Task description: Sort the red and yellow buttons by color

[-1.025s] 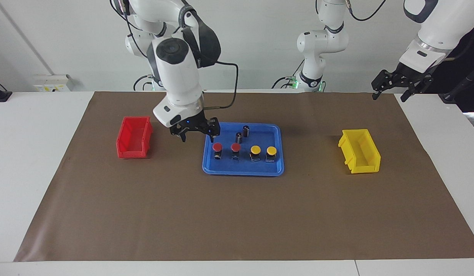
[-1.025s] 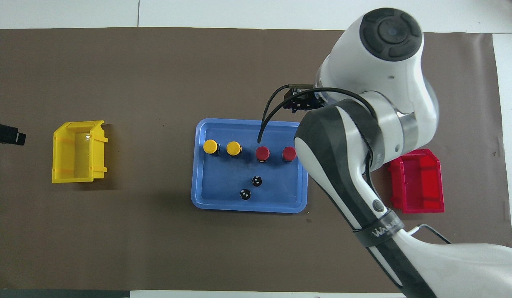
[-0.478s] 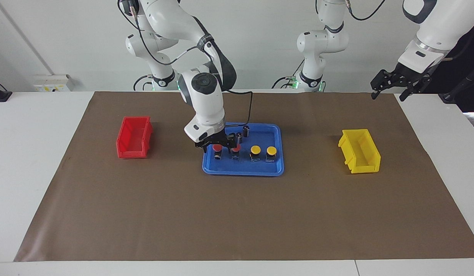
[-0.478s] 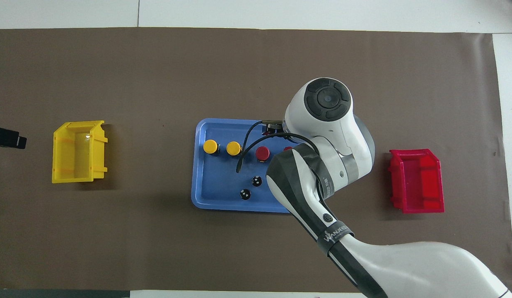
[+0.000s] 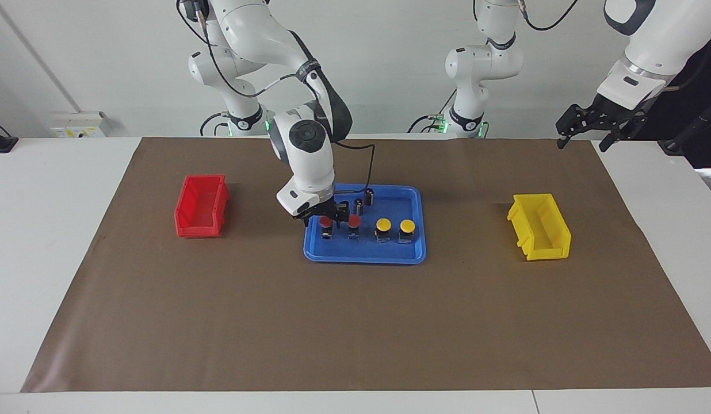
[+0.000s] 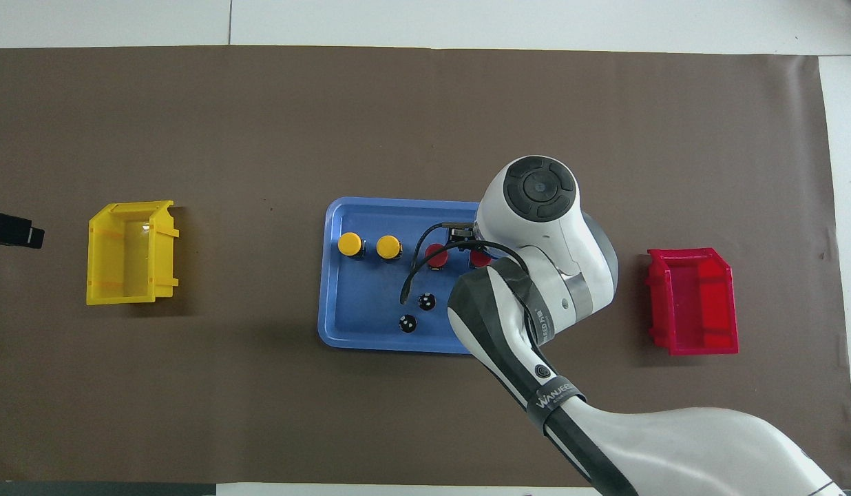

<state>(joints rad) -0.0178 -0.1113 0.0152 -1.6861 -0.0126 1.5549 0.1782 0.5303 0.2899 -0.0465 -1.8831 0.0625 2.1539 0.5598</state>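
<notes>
Since each of the red and yellow buttons (image 5: 325,222) is a small rigid cap on a black body, I judge them light, stiff, best pinched at the body under the cap. In the facing view, centre frame, all four stand in the blue tray (image 5: 364,256); my right gripper (image 5: 327,215) is down at the end red one, fingers unreadable. The left gripper (image 5: 588,127) waits open, upper right. Overhead, the brown mat (image 6: 260,413) is flat, red bin (image 6: 692,301) mid-right, yellow bin (image 6: 126,251) mid-left.
</notes>
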